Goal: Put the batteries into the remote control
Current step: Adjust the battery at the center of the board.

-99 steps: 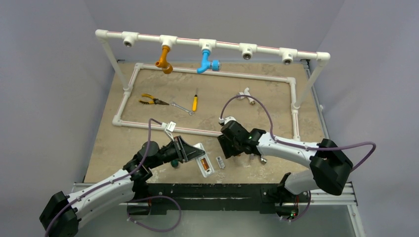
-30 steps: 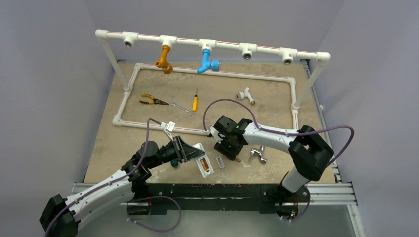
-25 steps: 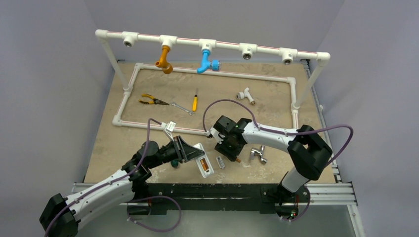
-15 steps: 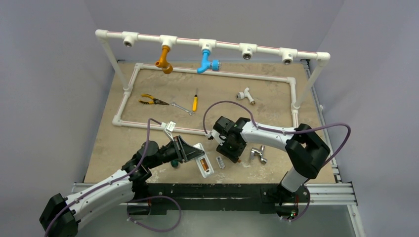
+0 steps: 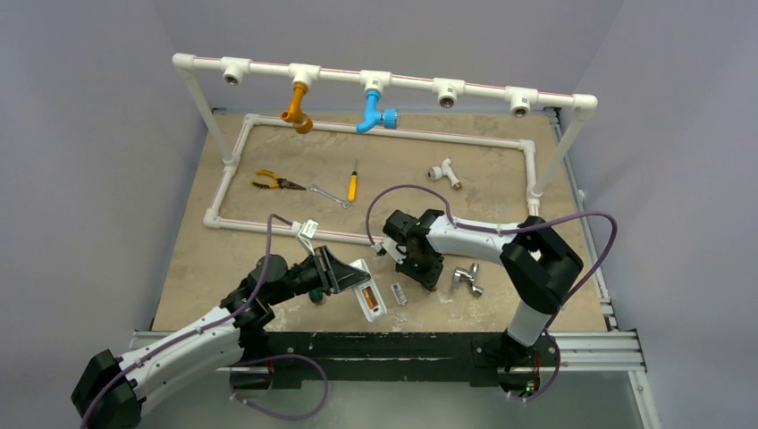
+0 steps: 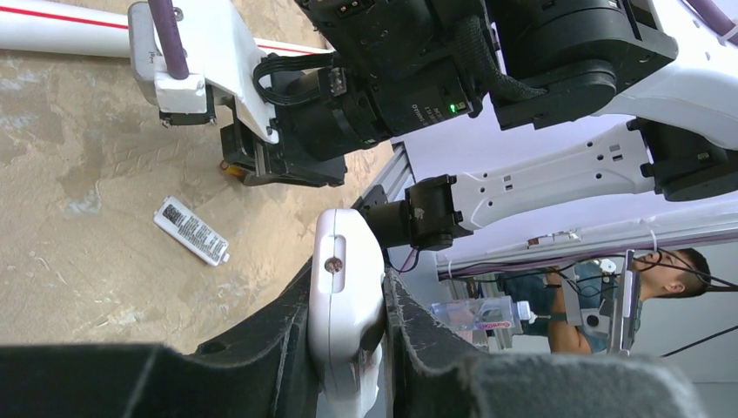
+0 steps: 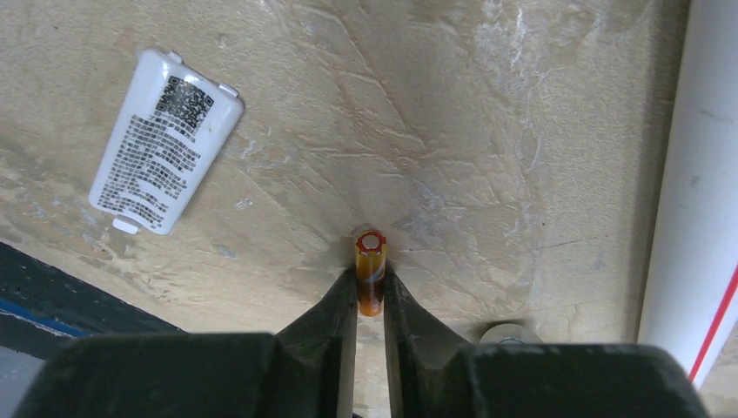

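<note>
The tan table [image 5: 402,161] is lying under both grippers. The left gripper [image 6: 350,272] is clamping the white remote control [image 6: 346,309] between its fingers, and an orange battery [image 5: 368,298] is sitting in the upturned bay just beyond the fingertips. The white battery cover [image 7: 165,165] is lying flat ahead and left of the right gripper [image 7: 369,279]. That gripper is pinching the second battery [image 7: 371,252], whose red-ringed tip is poking past the fingertips toward the table.

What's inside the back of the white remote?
One orange battery lies in the remote control's open back. The left gripper covers part of it, so I can't see there.
</note>
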Available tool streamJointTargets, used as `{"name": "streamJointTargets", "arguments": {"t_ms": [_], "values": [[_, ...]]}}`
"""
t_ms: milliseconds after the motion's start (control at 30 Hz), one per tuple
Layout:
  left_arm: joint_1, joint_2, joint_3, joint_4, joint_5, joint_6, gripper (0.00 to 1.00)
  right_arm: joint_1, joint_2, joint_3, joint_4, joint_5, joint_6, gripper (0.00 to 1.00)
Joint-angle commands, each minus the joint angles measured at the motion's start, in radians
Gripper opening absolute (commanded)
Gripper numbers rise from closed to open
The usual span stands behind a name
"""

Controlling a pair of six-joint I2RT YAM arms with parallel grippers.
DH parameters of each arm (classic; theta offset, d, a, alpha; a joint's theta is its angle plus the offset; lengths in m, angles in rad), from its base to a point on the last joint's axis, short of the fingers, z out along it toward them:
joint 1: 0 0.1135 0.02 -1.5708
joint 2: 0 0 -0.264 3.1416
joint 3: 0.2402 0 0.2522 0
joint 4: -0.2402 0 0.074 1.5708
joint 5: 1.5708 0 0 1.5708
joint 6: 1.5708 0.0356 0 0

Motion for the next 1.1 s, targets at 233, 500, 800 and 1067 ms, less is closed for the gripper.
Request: {"name": "streamJointTargets", "arguments": {"t_ms": [233,500,800,1067], "values": [[-0.004,-0.037,0.063,0.023,0.016,0.031,0.00,0.003,0.025,0.077,0.064,-0.106,0.026,0.06],[-0.004,-0.046,0.060,0.011,0.012,0.032,0.00,0.004,0.018,0.073,0.160,-0.075,0.070,0.27],[-0.004,-0.027,0.054,0.031,0.008,0.031,0.00,0.005,-0.021,-0.001,0.154,-0.047,0.143,0.36],[-0.003,-0.026,0.053,0.033,0.009,0.029,0.00,0.008,-0.066,-0.014,0.122,-0.024,0.219,0.37]]}}
